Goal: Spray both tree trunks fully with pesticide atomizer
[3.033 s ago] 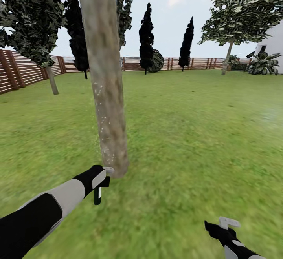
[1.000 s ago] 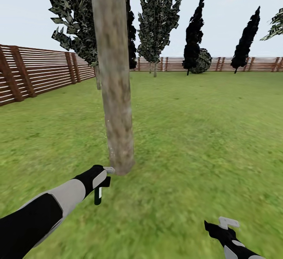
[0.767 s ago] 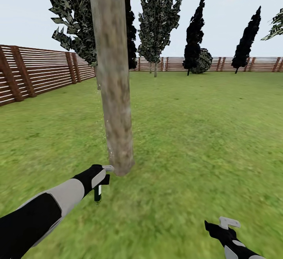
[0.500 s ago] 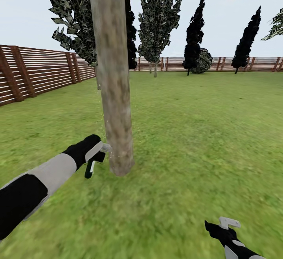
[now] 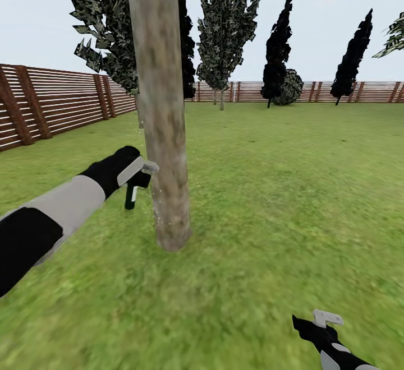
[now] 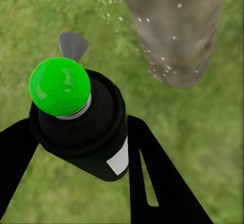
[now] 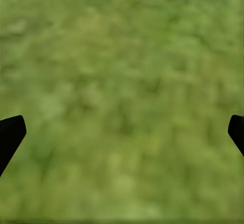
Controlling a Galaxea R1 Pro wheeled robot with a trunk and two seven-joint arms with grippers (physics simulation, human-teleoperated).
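Head: your left gripper (image 5: 140, 172) is clamped on the atomizer (image 5: 132, 196), held just left of the trunk (image 5: 163, 134), above the grass (image 5: 280, 190). Right gripper (image 5: 322, 325) low over grass.
Left wrist: fingers (image 6: 152, 178) grip the atomizer (image 6: 84, 127), green-tipped; white specks on trunk (image 6: 175, 30).
Right wrist: fingertips (image 7: 10, 135) spread wide, holding nothing.

Dark, green-tipped atomizer (image 6: 81, 127) held upright beside mottled trunk (image 5: 161, 134); apparently spraying.
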